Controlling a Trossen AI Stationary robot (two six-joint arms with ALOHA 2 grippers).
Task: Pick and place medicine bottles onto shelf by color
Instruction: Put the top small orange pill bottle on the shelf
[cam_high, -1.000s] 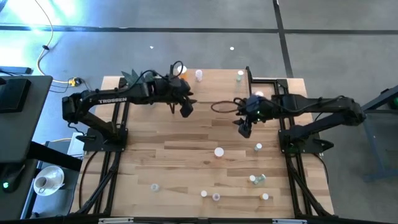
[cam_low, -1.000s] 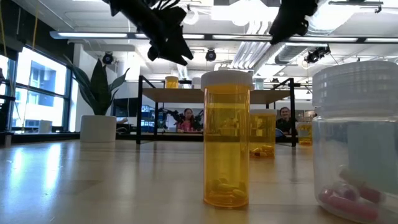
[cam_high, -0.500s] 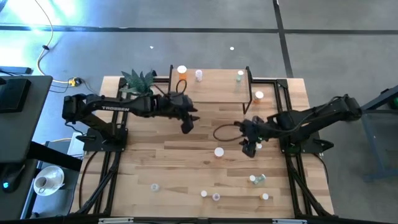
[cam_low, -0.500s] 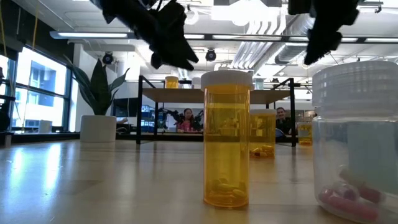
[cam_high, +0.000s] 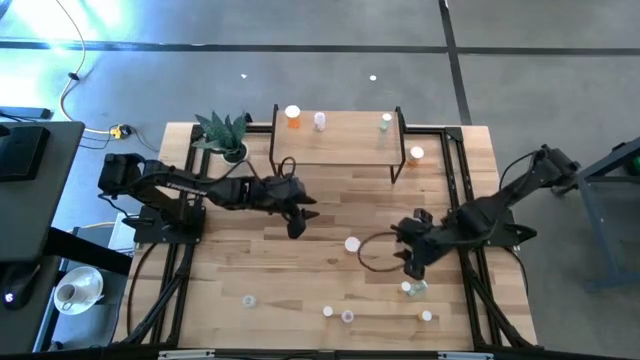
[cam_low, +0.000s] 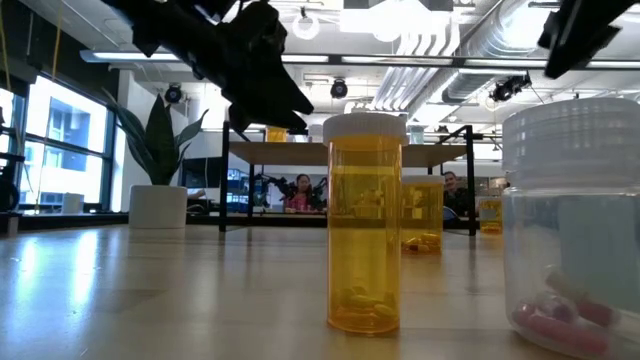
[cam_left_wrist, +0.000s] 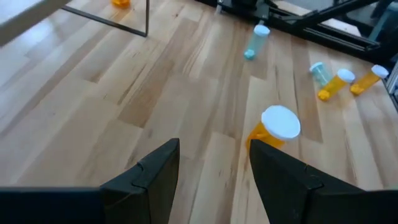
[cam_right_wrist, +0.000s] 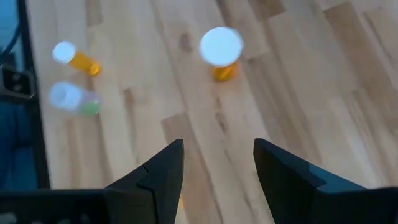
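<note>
Both grippers, left (cam_high: 296, 226) and right (cam_high: 412, 266), open, empty, mid-table. Centre jaws over upright orange bottle (cam_high: 352, 244); descend straight, close below cap.

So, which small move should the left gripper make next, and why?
Probably ease the left gripper forward and down around the upright orange bottle. Its fingers are open and empty, and that bottle stands just ahead of them on the table. The right gripper is also open nearby, so go slowly.
</note>
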